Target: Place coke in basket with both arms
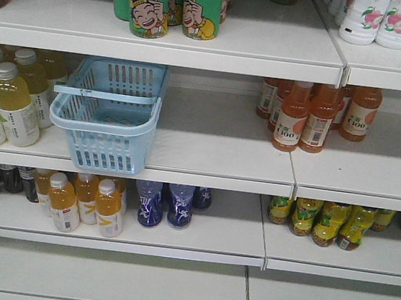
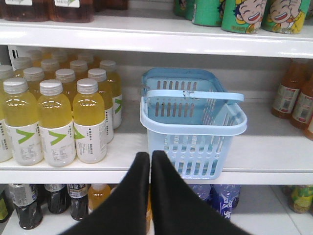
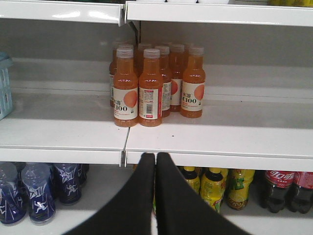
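Two hands, both empty, so I judge the step to be the very first one: find the coke and reach for it. My left hand (image 2: pixel 150 154) has its fingers pressed together with nothing between them. Ahead of it, a little to its right and slightly above, the basket (image 2: pixel 191 131) stands upright on the shelf, a handle crossing its open top. Yellow drink bottles (image 2: pixel 90 122) crowd just beside the basket, ahead and to the left of this hand.

My right hand (image 3: pixel 155 155) is likewise closed on nothing. Straight ahead of it and above stand orange juice bottles (image 3: pixel 151 88). Below and well to its right are dark cola bottles (image 3: pixel 279 189) with red labels. The coke with the pale lower part I cannot find in any view, so I cannot place it against either hand.

To do this well, I would spread the picking hand wide before closing in and take the bottle around its middle. I would keep it upright and lower it through the basket's open top, clear of the handle, with the other hand steadying the basket.
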Robot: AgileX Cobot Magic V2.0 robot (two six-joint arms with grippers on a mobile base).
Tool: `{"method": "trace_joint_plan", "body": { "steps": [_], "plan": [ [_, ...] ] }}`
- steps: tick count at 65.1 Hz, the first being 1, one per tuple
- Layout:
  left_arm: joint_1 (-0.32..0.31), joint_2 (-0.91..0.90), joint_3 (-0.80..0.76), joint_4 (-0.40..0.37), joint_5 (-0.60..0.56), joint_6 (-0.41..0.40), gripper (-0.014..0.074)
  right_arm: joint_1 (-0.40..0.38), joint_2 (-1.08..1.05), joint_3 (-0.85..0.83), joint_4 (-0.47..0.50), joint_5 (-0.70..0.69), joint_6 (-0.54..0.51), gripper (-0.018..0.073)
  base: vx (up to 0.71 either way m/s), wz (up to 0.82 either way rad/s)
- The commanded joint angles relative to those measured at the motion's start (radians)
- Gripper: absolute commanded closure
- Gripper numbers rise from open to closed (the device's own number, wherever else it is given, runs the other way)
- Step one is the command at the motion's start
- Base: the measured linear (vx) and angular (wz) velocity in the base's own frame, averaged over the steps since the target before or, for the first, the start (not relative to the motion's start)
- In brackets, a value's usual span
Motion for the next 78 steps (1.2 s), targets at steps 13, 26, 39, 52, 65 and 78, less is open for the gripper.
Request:
{"method": "trace_joint_plan", "body": {
  "steps": [13,26,39,52,65,78],
  "plan": [
    [-0.002,0.056,-0.036,-0.011,-0.203,-0.011,0.0602,0.002,-0.018,0.011,-0.007,-0.075,-0.005,0.0568,0.00,0.00],
    [-0.002,0.056,-0.036,-0.009,-0.188,-0.010,0.0590,0.002,-0.018,0.011,-0.007,-0.075,-0.005,0.0568,0.00,0.00],
    [-0.002,0.056,-0.036,-0.008,-0.191,-0.002,0.0498,0.002,-0.018,0.011,-0.007,-0.075,-0.005,0.0568,0.00,0.00],
    [-0.002,0.056,-0.036,-0.008,-0.190,-0.002,0.0279,0.002,-0.018,0.011,-0.007,-0.075,-0.005,0.0568,0.00,0.00],
    [-0.002,0.056,-0.036,-0.008,-0.198,-0.003,0.0074,0.002,-0.018,0.011,-0.007,-0.075,-0.005,0.0568,0.00,0.00],
    [-0.005,0.064,-0.036,-0.066,-0.217,-0.181,0.0055,0.002,-0.018,0.011,-0.007,-0.075,-0.005,0.0568,0.00,0.00]
  ]
}}
